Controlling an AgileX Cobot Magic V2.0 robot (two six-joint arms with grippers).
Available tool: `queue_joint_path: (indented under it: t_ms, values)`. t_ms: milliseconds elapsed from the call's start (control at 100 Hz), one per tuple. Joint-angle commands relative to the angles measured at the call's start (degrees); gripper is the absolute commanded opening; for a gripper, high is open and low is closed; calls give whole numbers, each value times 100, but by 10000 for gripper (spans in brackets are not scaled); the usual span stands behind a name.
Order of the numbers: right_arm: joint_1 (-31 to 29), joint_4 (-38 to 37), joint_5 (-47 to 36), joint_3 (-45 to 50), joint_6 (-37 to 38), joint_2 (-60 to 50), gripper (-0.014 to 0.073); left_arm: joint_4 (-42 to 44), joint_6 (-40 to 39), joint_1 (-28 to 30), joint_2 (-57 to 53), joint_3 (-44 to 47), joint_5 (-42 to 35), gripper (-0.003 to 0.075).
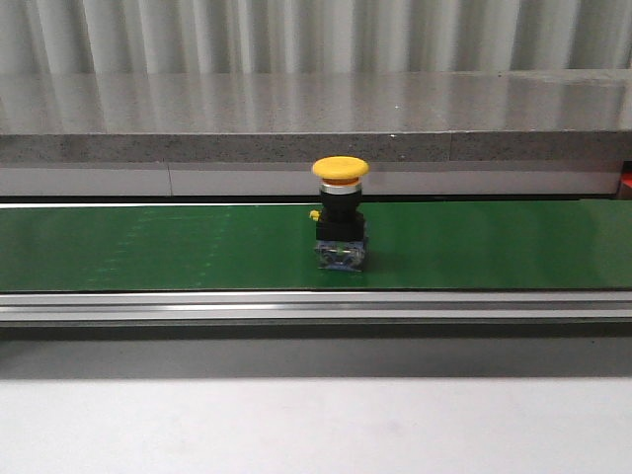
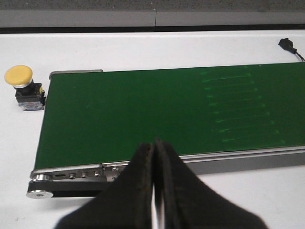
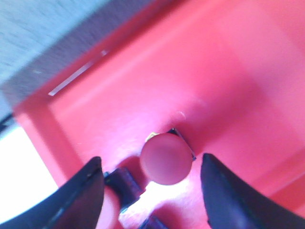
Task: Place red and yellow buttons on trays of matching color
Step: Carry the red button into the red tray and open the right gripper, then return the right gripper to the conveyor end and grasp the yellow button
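Red button [image 3: 166, 158] sits in red tray [image 3: 143, 86], right fingers [image 3: 151, 181] spread, holding nothing. Yellow button [image 1: 340, 215] waits on belt [image 1: 148, 247]; left fingers [image 2: 153, 157] closed, empty.

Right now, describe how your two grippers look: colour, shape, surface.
The left gripper has matte black fingers, broad at the base and tapering to narrow tips, with worn brownish inner edges. The right gripper has dark, smooth, curved fingers, blurred here. No cables or markings show on either.
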Motion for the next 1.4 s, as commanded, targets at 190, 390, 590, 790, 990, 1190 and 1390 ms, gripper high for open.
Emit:
queue_joint_path:
  t_ms: [190,390,590,790,990,1190,1390]
  values:
    - [167,24,-302,424,-107,-1353,456,-68,-25,-44,6,-156,-425,-20]
    - [397,24,-357,1145,-146,-2110,456,-68,-25,-44,6,-156,-425,-20]
    - [738,24,-339,1913,-238,-2857,456,-68,-25,-44,6,-156,-425,-20]
    - [1139,24,-154,2542,-324,-3572,456,-68,-25,-44,6,-156,-425,-20]
    - [1526,24,37,3003,-393,-4039,456,-68,-25,-44,6,-156,-425,-20]
    - [1951,24,589,3028,-406,-4102,456,-68,-25,-44,6,-156,-425,-20]
    - [2604,24,861,3039,-619,-4083,456,-68,-25,-44,6,-156,-425,-20]
